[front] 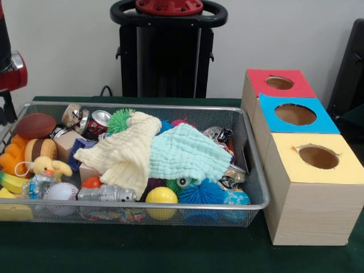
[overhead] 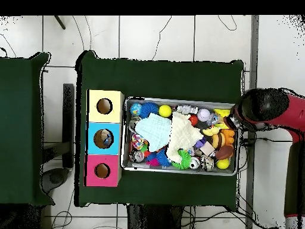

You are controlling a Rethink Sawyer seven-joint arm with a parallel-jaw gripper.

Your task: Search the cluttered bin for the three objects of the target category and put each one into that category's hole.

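A wire mesh bin [front: 142, 206] [overhead: 179, 172] holds a heap of toys. A yellow cloth [front: 122, 153] [overhead: 179, 136] and a mint cloth [front: 185, 152] [overhead: 153, 131] lie over the middle and hide what is under them. Around them show a yellow ball [front: 161, 196] [overhead: 165, 110], a blue spiky ball [front: 202, 193], a baseball [front: 61, 191], a brown football [front: 35, 125], a green spiky ball [front: 119, 119] and a crushed can [front: 99, 120]. My gripper [front: 7, 108] [overhead: 236, 117] hangs at the bin's football end, mostly cut off by the picture edge.
Three wooden boxes with round holes stand in a row beside the bin's other end: red top [front: 256, 79] [overhead: 90, 171], blue top [front: 270, 116] [overhead: 92, 138], yellow top [front: 284, 165] [overhead: 92, 107]. The red arm [overhead: 286, 113] reaches in over the table edge.
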